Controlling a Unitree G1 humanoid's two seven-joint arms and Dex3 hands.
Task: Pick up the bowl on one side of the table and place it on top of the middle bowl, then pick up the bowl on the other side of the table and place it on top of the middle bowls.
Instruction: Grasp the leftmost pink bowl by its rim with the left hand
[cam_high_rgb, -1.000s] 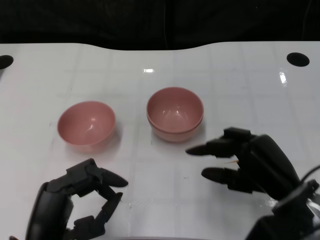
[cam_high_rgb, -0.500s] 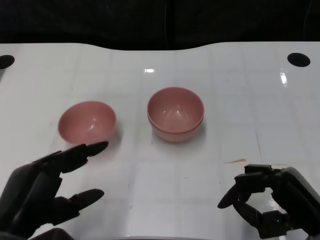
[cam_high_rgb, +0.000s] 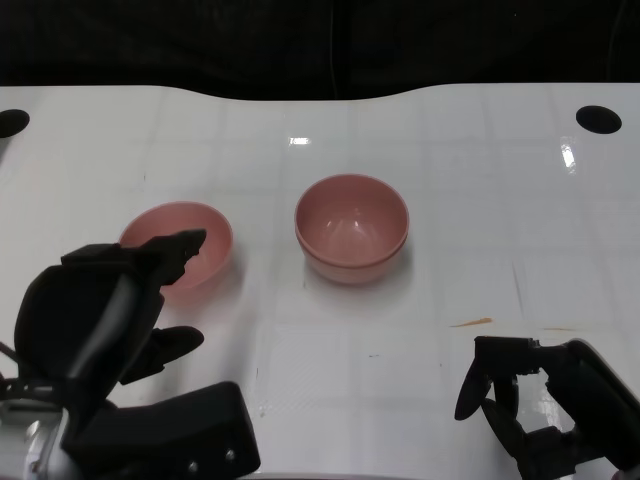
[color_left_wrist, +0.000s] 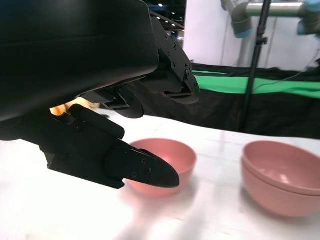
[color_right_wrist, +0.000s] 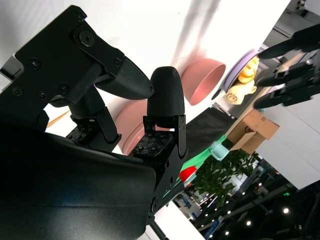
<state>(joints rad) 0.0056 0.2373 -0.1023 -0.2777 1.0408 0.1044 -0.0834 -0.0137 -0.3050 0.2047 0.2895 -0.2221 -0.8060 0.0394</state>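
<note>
**Left hand at the side bowl, right hand idle**

From the head view I see my left hand (cam_high_rgb: 105, 315) raised over the near rim of the single pink bowl (cam_high_rgb: 180, 245), fingers spread and holding nothing. Whether a fingertip touches the rim I cannot tell from there. The left wrist view settles part of it: the fingers (color_left_wrist: 140, 170) frame the bowl (color_left_wrist: 167, 162) from above and in front, with the bowl sitting upright on the white table (color_left_wrist: 210, 210).

That same view shows the stacked pair (color_left_wrist: 282, 182) as two nested rims, which from the head camera read as one bowl with a faint second lip (cam_high_rgb: 352, 232).

My right hand (cam_high_rgb: 535, 400) hovers at the table's near edge, fingers curled in on nothing, well apart from both.

The bowls are smooth, matte pink and empty.
</note>
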